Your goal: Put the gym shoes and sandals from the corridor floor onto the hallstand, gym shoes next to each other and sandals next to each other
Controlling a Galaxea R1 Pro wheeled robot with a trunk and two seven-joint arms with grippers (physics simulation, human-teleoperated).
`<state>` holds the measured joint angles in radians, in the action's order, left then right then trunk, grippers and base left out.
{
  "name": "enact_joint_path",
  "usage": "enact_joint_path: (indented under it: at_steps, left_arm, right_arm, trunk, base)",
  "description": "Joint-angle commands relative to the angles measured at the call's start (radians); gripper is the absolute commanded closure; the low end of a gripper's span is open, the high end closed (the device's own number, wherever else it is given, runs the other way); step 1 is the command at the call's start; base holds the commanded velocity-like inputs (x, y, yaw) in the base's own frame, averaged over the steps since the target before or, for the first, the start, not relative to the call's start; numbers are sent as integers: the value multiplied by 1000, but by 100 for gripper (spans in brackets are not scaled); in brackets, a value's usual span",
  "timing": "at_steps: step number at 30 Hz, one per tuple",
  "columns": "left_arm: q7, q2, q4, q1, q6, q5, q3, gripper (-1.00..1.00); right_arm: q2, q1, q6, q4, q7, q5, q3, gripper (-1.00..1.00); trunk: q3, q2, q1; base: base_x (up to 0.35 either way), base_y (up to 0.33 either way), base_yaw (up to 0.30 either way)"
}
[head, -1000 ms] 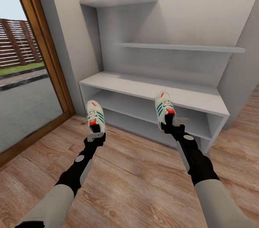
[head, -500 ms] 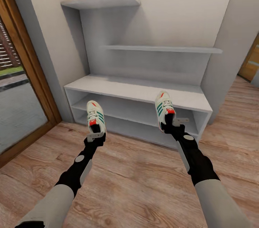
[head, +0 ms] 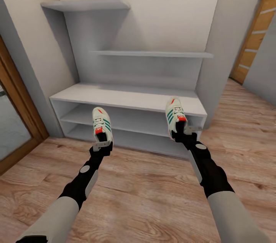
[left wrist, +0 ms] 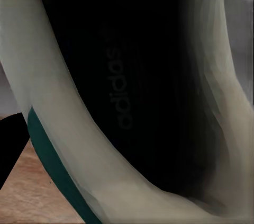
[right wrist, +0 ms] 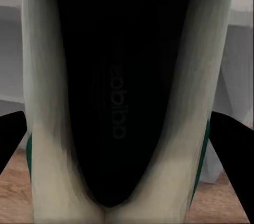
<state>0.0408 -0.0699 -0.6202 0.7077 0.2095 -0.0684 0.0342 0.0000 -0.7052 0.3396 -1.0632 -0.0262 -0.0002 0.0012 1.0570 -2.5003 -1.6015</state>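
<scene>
Gym shoes held aloft, heel-gripped: left shoe [head: 102, 125] clenched in left gripper [head: 101, 145], right shoe [head: 175, 116] in right gripper [head: 185, 131]. Hallstand [head: 126, 99] now centred ahead as view swung; arms unchanged. Shelving judged next.

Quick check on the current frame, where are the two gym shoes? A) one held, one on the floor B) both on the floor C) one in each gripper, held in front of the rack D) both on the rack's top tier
C: the left gripper holds one gym shoe by the heel, the right gripper holds the other gym shoe, both off the floor in front of the hallstand.
</scene>
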Motion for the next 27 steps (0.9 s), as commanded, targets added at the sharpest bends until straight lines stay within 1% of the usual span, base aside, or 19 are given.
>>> enact_joint_path:
  at_steps: [1,27]
  left_arm:
    - [4,-1,1,1,2,-7,3,100]
    - [4,-1,1,0,2,-7,3,100]
  right_arm:
    - [0,0,6,-1,-3,1,0,100]
    - [0,0,6,-1,-3,1,0,100]
  trunk:
    - [0,0,0]
    - [-25,0,0]
  base:
    - [0,0,-246]
    - [0,0,-246]
